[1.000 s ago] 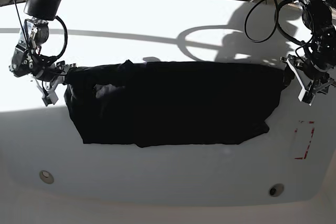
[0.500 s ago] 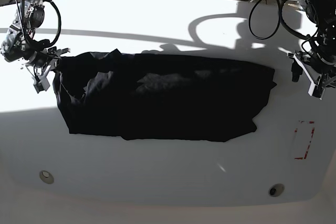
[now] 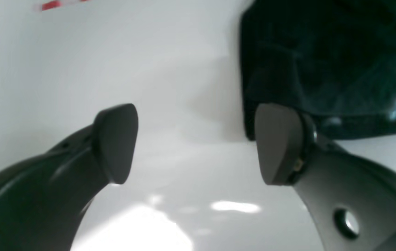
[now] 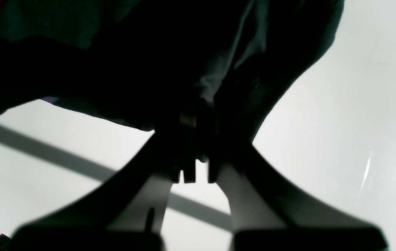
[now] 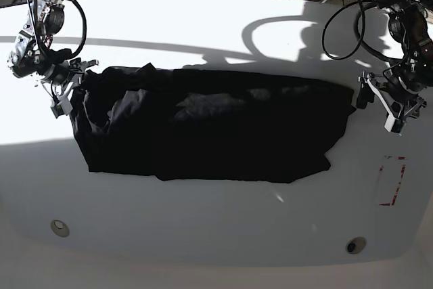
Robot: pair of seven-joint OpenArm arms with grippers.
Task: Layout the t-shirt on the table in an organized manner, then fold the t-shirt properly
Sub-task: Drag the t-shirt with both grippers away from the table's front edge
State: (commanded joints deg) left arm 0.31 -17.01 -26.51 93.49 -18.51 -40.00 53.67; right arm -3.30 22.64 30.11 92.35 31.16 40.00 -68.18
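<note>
Black t-shirt [image 5: 210, 126] lies spread as a wide band mid table [image 5: 216, 235]. R gripper [image 4: 194, 115] pinches its edge to tension cloth; L gripper [image 3: 196, 143] wide, empty, beside opposite edge, likely for regrasp.

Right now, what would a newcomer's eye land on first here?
The big black t-shirt spread wide across the middle of the white table. The right pincer is shut on its edge at one end; at the other, the left pincer is open beside the cloth, near a red dashed mark.
</note>
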